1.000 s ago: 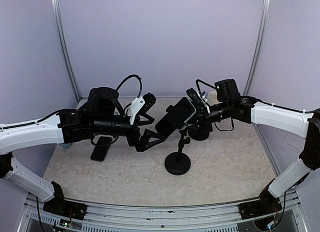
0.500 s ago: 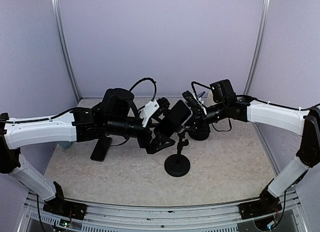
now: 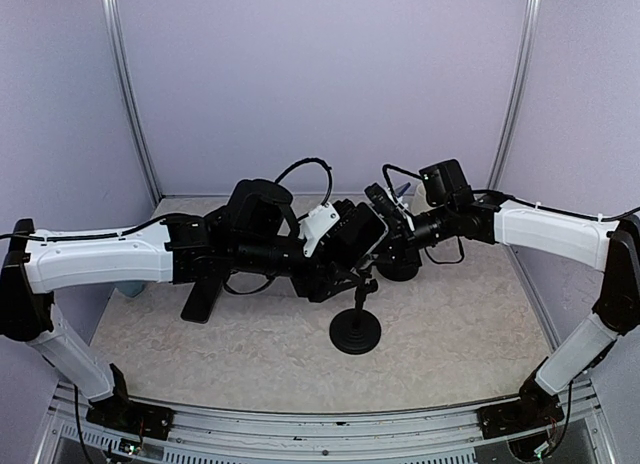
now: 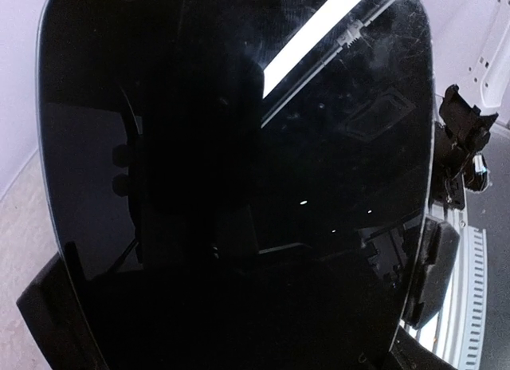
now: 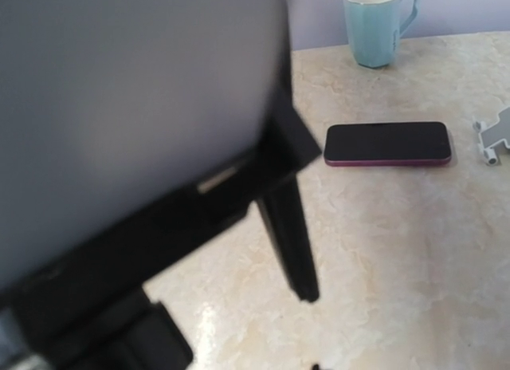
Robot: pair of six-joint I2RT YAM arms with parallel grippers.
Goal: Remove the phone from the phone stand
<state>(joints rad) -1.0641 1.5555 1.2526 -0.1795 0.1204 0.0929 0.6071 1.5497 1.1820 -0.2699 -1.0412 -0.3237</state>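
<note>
A black flat phone with a maroon edge (image 5: 388, 143) is lying on the beige marbled tabletop (image 5: 398, 242), near the teal ceramic mug (image 5: 378, 23).

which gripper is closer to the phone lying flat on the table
Left. The left gripper sits left of the stand, its arm passing over the flat phone; the right gripper is across the stand, farther right.

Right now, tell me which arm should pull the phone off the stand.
Left. The left gripper is right at the phone, whose screen fills its wrist view. The right gripper sits behind it, up by the stand, so it looks better suited to steadying.
</note>
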